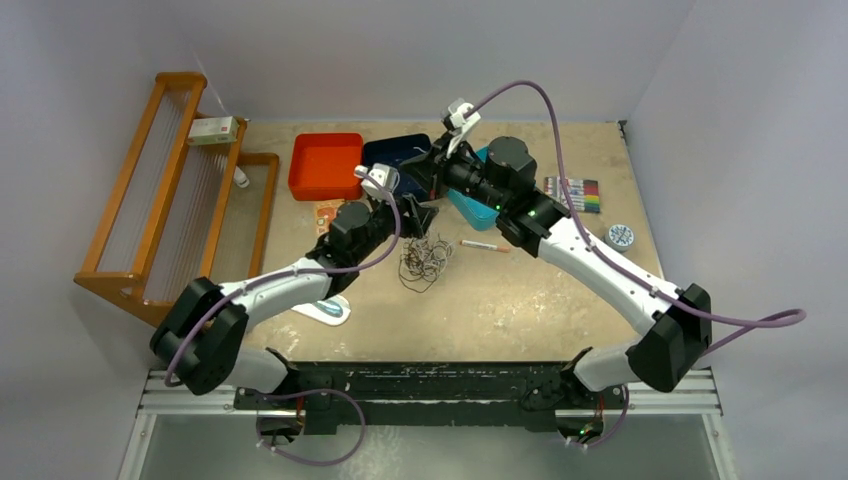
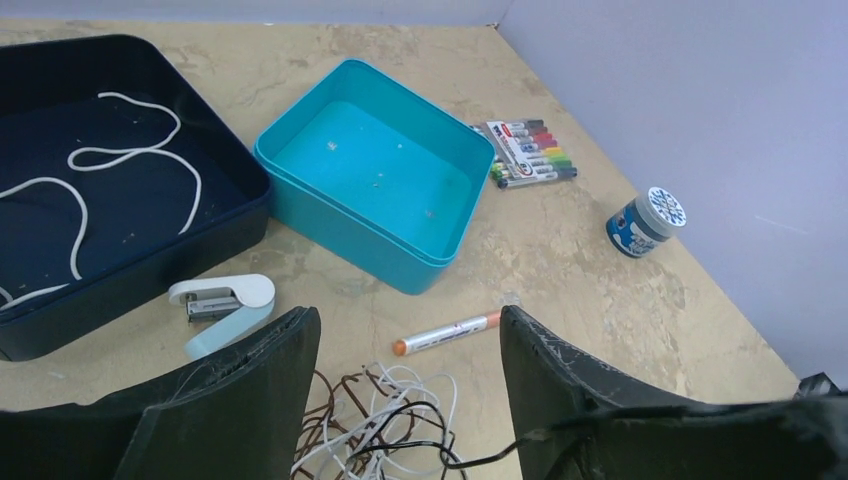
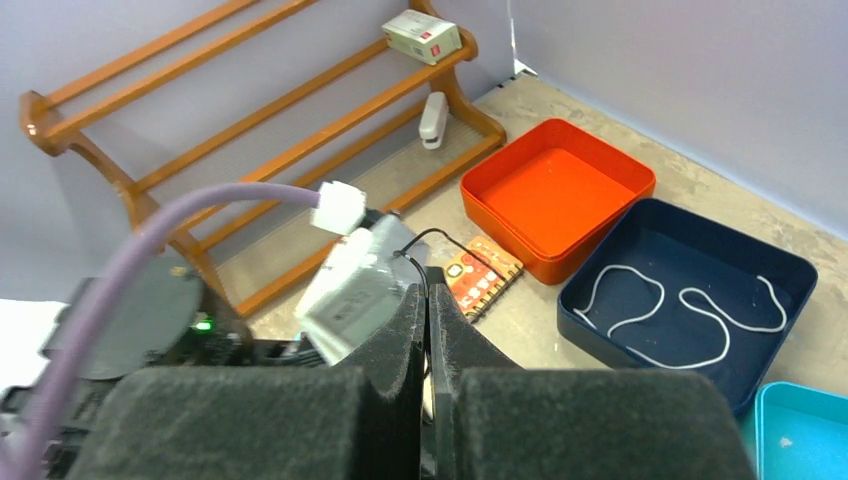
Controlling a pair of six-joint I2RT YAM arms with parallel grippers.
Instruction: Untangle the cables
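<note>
Teasing cables (image 2: 380,420) loose
With left fingers (image 2: 250,400) apart, right fingers (image 3: 395,340) pinched seemingly on a black strand (image 3: 432,234); could cinch knots if yanked.

Beige table (image 1: 520,300): cables (image 1: 425,262), pen (image 1: 484,246), stapler (image 2: 222,300), markers (image 2: 530,155), jar (image 2: 645,222), rack (image 1: 180,80), orange tray (image 1: 325,165), navy tray (image 2: 50,85), teal tray (image 2: 375,170)

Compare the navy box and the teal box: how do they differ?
The navy box is dark blue; the teal box is light blue-green. The navy box holds a loose white cable; the teal box holds no cable, only a few specks. Both are open, shallow boxes with rounded corners, side by side on the table.
</note>
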